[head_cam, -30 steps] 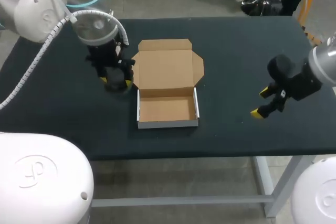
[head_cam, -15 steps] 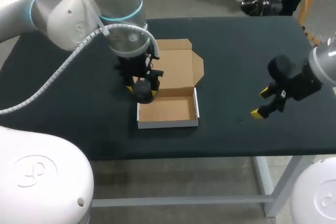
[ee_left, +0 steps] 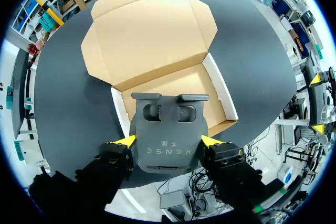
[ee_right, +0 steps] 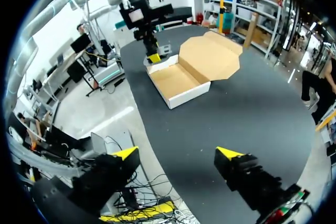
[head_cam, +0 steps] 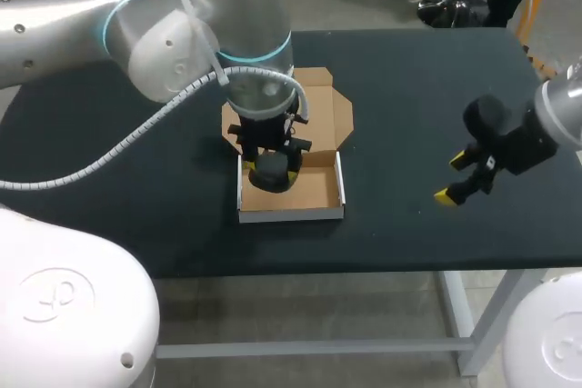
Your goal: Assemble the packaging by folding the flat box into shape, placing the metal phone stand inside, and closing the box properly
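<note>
The cardboard box (head_cam: 291, 213) stands folded into a tray mid-table, its lid (head_cam: 314, 111) lying open and flat behind it. My left gripper (head_cam: 269, 168) hangs over the tray's left part, shut on the dark metal phone stand (head_cam: 270, 176). In the left wrist view the stand (ee_left: 168, 135) sits between the yellow fingertips (ee_left: 126, 141), above the tray's brown floor and white wall (ee_left: 218, 85), with the lid (ee_left: 147, 35) ahead. My right gripper (head_cam: 459, 179) stays open and empty at the table's right. From the right wrist view, my right gripper (ee_right: 177, 155) faces the box (ee_right: 184, 97) well ahead.
The dark table top (head_cam: 409, 88) lies bare around the box, with room between the box and my right gripper. The table's front edge (head_cam: 364, 261) runs close below the tray.
My left arm has carried the phone stand rightwards, from left of the box to above the tray. The right arm has kept still.
</note>
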`<state>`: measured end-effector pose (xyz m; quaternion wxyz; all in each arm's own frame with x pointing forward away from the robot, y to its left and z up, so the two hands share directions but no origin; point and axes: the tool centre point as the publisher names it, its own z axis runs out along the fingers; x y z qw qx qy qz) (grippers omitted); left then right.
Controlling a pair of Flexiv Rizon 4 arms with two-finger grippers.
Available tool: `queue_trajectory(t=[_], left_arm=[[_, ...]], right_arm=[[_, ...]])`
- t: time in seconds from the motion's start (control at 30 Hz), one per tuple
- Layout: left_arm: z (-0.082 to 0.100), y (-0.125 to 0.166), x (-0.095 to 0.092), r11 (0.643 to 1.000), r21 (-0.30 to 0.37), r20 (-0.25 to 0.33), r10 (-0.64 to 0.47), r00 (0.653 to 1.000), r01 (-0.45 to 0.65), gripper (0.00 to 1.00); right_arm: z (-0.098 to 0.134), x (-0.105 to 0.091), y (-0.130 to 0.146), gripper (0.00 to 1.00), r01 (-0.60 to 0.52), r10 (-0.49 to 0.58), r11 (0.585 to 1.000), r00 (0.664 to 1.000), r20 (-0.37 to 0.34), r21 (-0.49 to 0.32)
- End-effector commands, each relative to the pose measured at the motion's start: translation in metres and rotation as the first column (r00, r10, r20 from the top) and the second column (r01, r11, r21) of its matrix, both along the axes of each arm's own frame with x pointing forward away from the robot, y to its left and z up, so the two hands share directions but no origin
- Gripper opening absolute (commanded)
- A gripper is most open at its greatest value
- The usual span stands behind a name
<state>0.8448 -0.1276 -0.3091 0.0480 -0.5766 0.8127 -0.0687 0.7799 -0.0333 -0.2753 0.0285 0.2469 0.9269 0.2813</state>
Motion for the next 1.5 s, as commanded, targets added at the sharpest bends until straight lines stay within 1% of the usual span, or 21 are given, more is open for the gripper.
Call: queue_trajectory(t=[0.03,0.17,0.4,0.97,1.13,1.5], left_arm=[[-0.016,-0.014,0.000,1.000,0.015,0.012,-0.021,1.000,0.021,0.00],[-0.025,-0.022,0.001,0.999,0.026,0.025,-0.048,0.999,0.047,0.00],[-0.041,-0.027,0.006,0.998,0.025,-0.002,-0.065,0.998,0.065,0.00],[-0.071,-0.034,0.024,0.996,0.042,-0.024,-0.077,0.997,0.078,0.00],[-0.081,-0.036,0.026,0.996,0.048,-0.034,-0.079,0.996,0.080,0.00],[-0.091,-0.034,0.034,0.996,0.069,-0.041,-0.062,0.997,0.065,0.00]], right_arm=[[0.002,-0.001,-0.002,1.00,-0.004,0.004,1.000,1.000,-0.002,0.005],[0.002,-0.001,-0.002,1.00,-0.004,0.004,1.000,1.000,-0.002,0.005],[0.002,-0.001,-0.002,1.00,-0.004,0.004,1.000,1.000,-0.002,0.005],[0.002,-0.001,-0.002,1.00,-0.004,0.004,1.000,1.000,-0.002,0.005],[0.002,-0.001,-0.002,1.00,-0.004,0.004,1.000,1.000,-0.002,0.005],[0.002,-0.001,-0.002,1.00,-0.004,0.004,1.000,1.000,-0.002,0.005]])
